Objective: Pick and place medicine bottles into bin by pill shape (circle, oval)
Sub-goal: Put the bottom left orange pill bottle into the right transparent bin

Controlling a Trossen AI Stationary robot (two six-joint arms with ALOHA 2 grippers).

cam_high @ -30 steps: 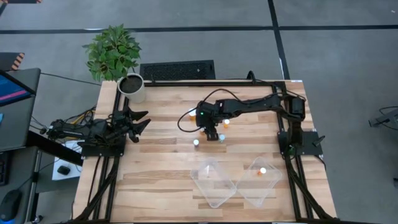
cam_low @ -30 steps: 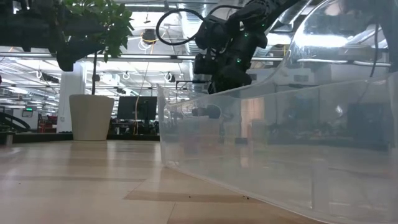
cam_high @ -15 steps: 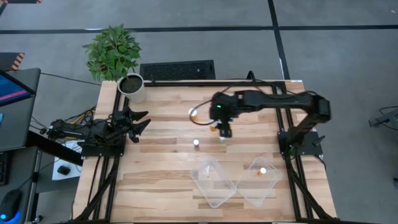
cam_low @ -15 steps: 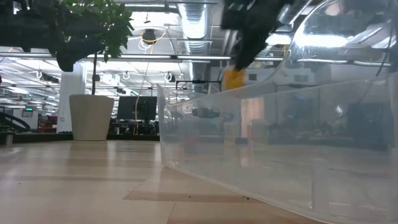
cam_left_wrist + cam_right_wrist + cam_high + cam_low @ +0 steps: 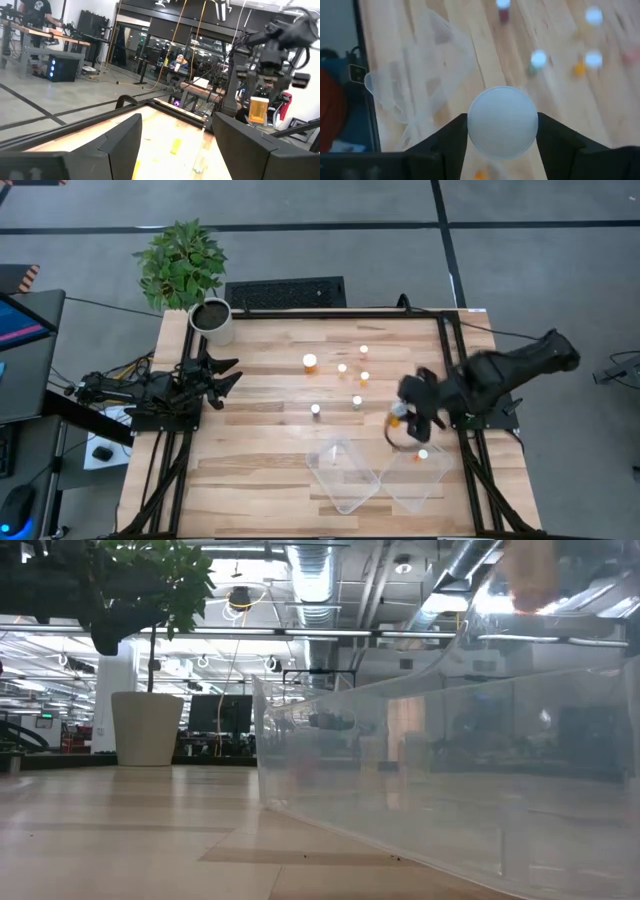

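Medicine bottle (image 5: 502, 121) rides clenched in the right pincer (image 5: 402, 417), just at ten o'clock of the right bin (image 5: 432, 480); released early, it could strike the rim and bounce onto the desk (image 5: 250, 450).

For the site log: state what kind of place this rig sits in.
Probably an open-plan robotics lab or workshop: exposed ceiling ducts and strip lights overhead, workbenches with computers on a bare grey floor, and a person standing at a far bench.
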